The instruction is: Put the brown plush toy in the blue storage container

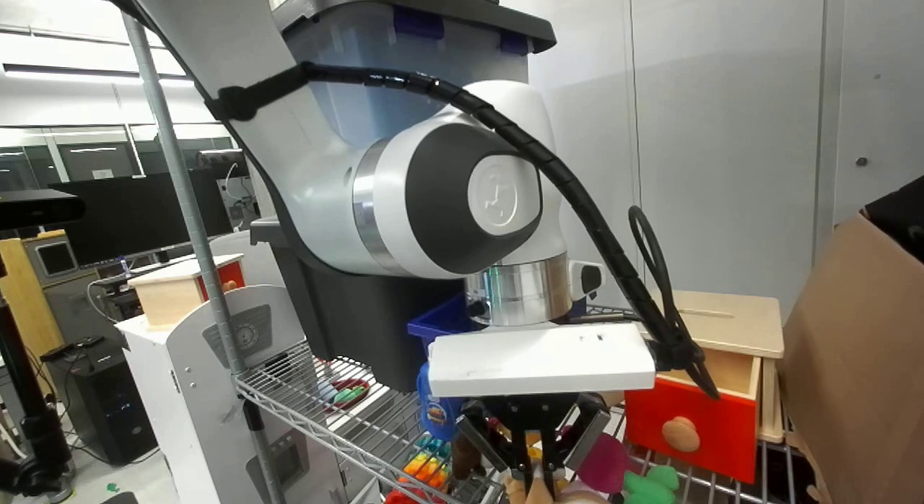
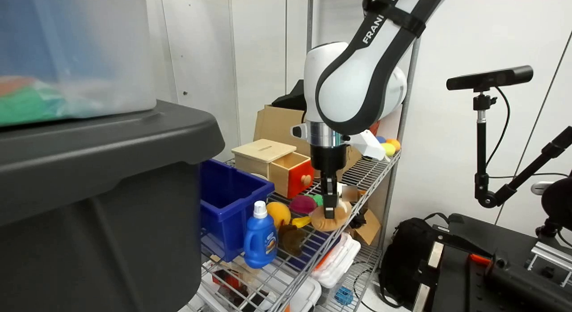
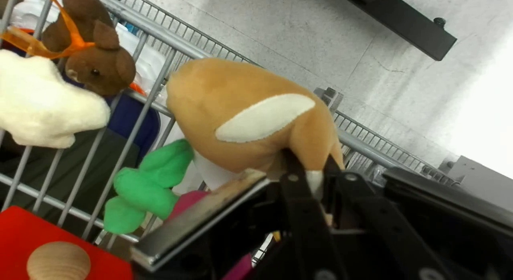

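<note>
In the middle of the wrist view, the toy (image 3: pixel 236 91), a soft tan lump with a cream patch, lies at the edge of a wire shelf (image 3: pixel 158 31). The jaws are clamped on a narrow fold at its end, not around the whole body. The grasp looks made, and the lift seems to come next. With so little plush held, a slow, straight rise would serve best, as the body may sag or twist. A slip here could send it over the edge to the floor (image 3: pixel 288 35), visible at the top of that view. The carry should pass high over the ball (image 2: pixel 279 213) and the bottle (image 2: pixel 260 242), then clear the rim of the blue bin (image 2: pixel 219 225), left of centre in an exterior view. Letting go above the bin's middle should keep the toy from catching on its wall.

Round the toy, the shelf's open wires carry a green plush (image 3: pixel 146 189) near it, and a white plush (image 3: pixel 48 103) and a brown plush (image 3: pixel 102 77) at upper left of the wrist view. Farther back stands a wooden box (image 2: pixel 254 158) with its red drawer (image 2: pixel 297 171) pulled out. A dark tote (image 2: pixel 98 245) with a clear tote (image 2: pixel 80 48) on top fills the left of an exterior view. Grey panels (image 1: pixel 729 128) wall the room behind.
</note>
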Controlling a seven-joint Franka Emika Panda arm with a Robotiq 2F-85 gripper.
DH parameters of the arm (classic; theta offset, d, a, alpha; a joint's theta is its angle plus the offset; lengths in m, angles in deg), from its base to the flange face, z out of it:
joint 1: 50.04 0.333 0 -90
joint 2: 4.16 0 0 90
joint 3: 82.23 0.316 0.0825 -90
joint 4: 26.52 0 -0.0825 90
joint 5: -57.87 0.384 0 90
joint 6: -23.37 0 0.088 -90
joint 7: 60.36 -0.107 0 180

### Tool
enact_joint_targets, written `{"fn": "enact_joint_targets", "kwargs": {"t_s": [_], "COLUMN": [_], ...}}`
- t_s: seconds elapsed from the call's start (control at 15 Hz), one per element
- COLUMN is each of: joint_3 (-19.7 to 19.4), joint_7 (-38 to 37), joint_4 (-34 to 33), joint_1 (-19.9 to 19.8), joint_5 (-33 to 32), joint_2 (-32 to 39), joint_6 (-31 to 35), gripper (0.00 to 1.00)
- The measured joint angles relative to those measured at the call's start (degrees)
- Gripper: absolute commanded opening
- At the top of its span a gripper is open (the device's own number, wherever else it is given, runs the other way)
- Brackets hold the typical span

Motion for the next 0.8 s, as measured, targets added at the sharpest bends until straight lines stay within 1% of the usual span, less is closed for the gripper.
{"fn": "enact_joint_targets", "kwargs": {"t_s": [0.07,0.13,0.33,0.8], "joint_3": [0.0,0.0,-0.1,-0.2], "joint_7": [0.0,0.0,-0.2,-2.5], "joint_4": [0.0,0.1,0.7,4.6], "joint_1": [0.0,0.0,0.0,0.7], "joint_5": [0.0,0.0,0.0,0.0], "joint_2": [-0.1,-0.2,-1.1,-7.6], "joint_6": [0.0,0.0,0.0,-0.5], "gripper": [0.00,0.02,0.02,0.02]}}
